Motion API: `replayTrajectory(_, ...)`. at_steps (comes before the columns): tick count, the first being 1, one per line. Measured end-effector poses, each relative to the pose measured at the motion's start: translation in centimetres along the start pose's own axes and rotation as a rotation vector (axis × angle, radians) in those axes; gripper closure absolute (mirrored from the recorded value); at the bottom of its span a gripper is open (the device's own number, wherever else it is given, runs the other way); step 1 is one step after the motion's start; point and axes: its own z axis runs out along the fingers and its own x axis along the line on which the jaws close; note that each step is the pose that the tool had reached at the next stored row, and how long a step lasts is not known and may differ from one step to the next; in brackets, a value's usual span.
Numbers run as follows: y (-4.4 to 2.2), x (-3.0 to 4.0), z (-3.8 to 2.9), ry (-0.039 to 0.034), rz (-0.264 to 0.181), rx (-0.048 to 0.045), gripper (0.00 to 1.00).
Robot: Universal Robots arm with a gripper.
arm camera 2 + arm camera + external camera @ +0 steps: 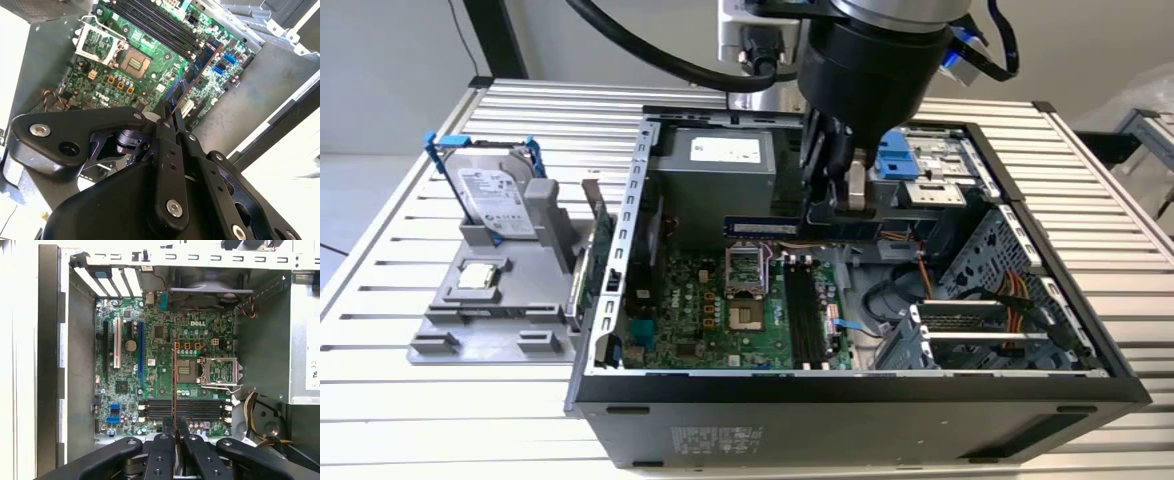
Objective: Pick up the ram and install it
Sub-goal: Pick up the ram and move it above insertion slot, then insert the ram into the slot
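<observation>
My gripper hangs inside the open computer case, shut on the ram. The ram is a long thin stick with dark chips, held level above the green motherboard. In the second wrist view the ram sticks out from between the fingertips, slanting over the board. The first wrist view shows the ram edge-on, running out from my gripper across the black memory slots. Those slots lie below the stick, which is lifted well off them.
A silver hard drive in a blue frame stands on a grey holder left of the case, with a small square processor chip. Inside are the power supply, the open processor socket and cables.
</observation>
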Motion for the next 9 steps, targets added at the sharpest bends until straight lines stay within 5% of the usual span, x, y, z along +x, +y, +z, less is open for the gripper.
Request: replayTrajectory(9, -0.88, -0.28, -0.03, -0.0019, 0.037, 0.0003, 1.0)
